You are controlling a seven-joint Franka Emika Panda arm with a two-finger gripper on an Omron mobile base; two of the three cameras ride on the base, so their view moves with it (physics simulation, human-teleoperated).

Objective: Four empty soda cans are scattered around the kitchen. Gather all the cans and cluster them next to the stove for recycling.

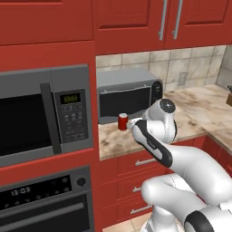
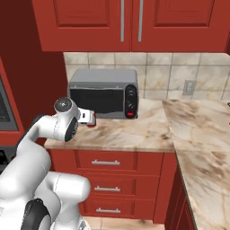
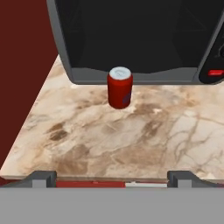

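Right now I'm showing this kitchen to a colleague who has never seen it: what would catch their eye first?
A red soda can stands upright on the beige marbled counter, just in front of a small grey toaster oven. The open gripper faces the can from the counter's front edge, not touching it. Red cabinets hang above, and a large grey microwave sits in the tall unit left of the counter.

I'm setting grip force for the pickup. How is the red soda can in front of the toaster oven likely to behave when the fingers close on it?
The red soda can stands upright on the counter, slim and tall, so a sideways nudge would probably tip it and let it roll. Being empty, it is likely light and thin-walled, so a hard squeeze may dent it. Its smooth side could slip.
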